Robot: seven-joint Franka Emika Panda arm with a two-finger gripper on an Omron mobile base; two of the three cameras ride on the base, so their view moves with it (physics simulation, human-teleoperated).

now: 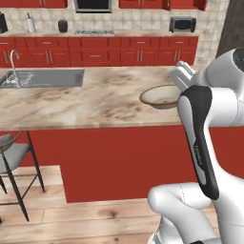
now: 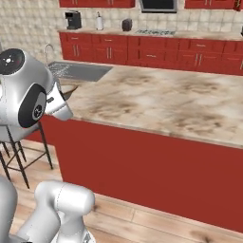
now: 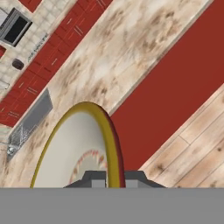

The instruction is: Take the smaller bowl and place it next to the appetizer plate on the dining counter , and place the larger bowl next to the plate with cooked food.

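Marble runs wide across the dining counter [image 1: 95,100], beige-brown and veined, with its red base dropping to the wooden floor [image 1: 95,214] on the near side. The top lies bare from the sink [image 1: 43,78] set into its left end across to the right, so there is plenty of open surface, and the near edge runs straight and unbroken. Beyond it the wall counter [image 1: 95,52] stands with red cupboards, a cooktop [image 1: 94,32] and a toaster oven [image 1: 182,24] on top. One stool [image 1: 14,162] sits at the counter's left end on the floor. The white arm [image 1: 209,143] rises from the lower right of the left base view, bends at a dark-banded elbow and reaches forward over the near edge of the marble. One bowl, the smaller bowl [image 1: 161,96], hangs at the end of it above the counter top near the front edge, shallow and tan with a darker rim, roughly level. In the hand view the gripper [image 3: 114,178] has one fingertip on each side of the bowl's yellowish rim [image 3: 111,144], the two dark tips clamped on that rim, with the pale inside of the bowl to the left and the counter's red base and floor planks to the right.
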